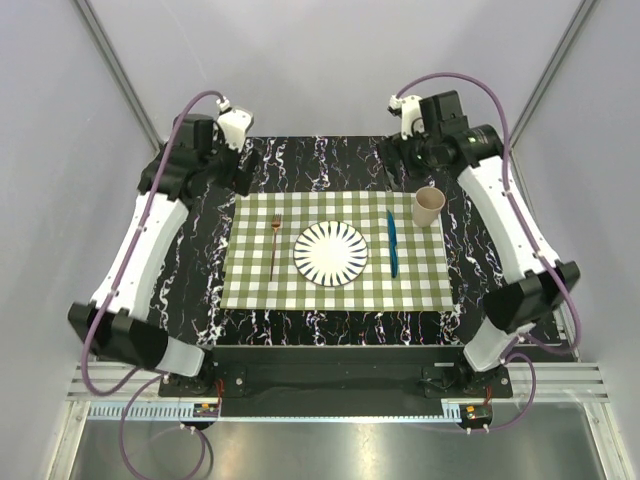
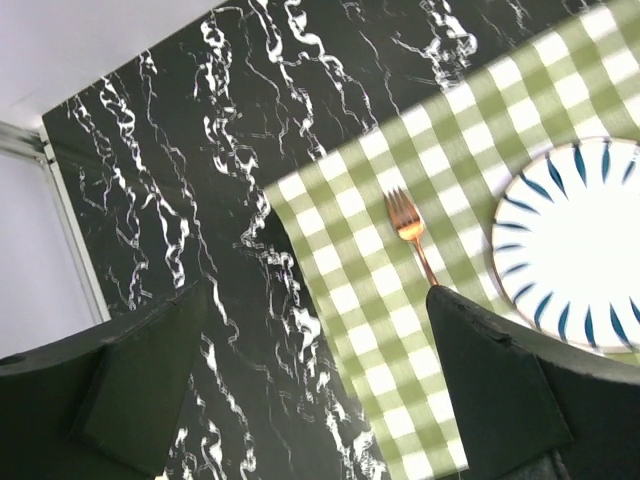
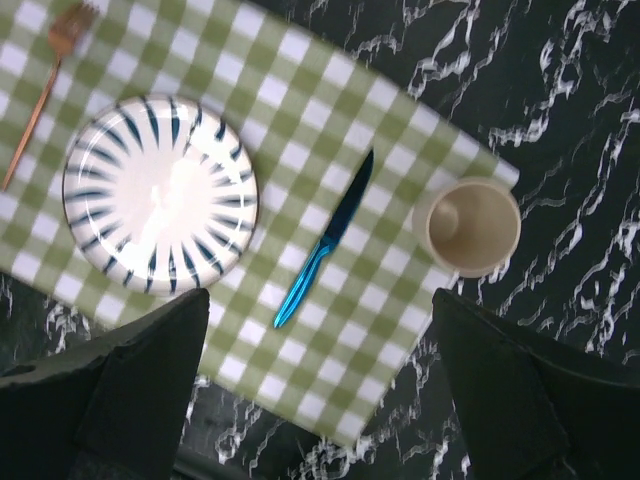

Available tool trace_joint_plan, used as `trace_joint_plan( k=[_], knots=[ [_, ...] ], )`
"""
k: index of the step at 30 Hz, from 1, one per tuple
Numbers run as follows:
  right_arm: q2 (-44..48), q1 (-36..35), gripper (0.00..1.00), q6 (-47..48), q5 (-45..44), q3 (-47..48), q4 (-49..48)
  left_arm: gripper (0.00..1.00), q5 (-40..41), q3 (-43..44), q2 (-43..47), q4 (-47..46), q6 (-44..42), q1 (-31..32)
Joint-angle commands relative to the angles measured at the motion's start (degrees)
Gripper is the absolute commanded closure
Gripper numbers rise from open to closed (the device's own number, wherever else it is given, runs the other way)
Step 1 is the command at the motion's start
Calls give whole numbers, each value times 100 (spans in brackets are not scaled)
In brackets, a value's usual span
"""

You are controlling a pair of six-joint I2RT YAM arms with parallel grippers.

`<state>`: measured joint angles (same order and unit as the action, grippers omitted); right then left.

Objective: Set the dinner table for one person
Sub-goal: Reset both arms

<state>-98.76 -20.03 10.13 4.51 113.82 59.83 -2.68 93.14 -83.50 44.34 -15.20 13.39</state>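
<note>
Top external: dinner table (image 1: 320, 160), long axis left-to-right; left end effector (image 2: 315, 300), right end effector (image 3: 320, 300) spread wide, empty.

You have 2 arms of 1 build: the left arm (image 1: 150, 235) and right arm (image 1: 515, 215) wear glossy white shells between black joint housings. A purple cable (image 1: 450, 75) loops along each, and a white bracket (image 1: 235, 125) caps each wrist. Your fingers (image 2: 140, 390) are matte black, blocky wedges with flat faces.
</note>
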Motion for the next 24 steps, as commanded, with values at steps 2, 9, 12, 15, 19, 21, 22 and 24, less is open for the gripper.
trace_joint_plan(
  k=[2,9,12,15,19,21,22,24],
  knots=[
    [735,-27,0,375,173,-545,617,1,-76,-506,774,189,-272,6],
    [832,-27,0,446,612,-633,819,1,-198,-552,950,479,-352,6],
    [841,-27,0,507,542,-651,828,1,-207,-525,959,479,-378,6],
    [858,-36,0,542,489,-659,837,1,-216,-464,898,488,-352,6],
    [911,-27,0,578,489,-747,828,1,-277,-341,801,506,-378,6],
    [920,-27,0,604,472,-782,828,1,-277,-288,748,488,-352,6],
    [920,-27,0,595,454,-791,828,1,-277,-253,739,488,-352,6],
    [911,-27,0,613,401,-809,811,1,-233,-235,704,488,-352,6]
  ],
)
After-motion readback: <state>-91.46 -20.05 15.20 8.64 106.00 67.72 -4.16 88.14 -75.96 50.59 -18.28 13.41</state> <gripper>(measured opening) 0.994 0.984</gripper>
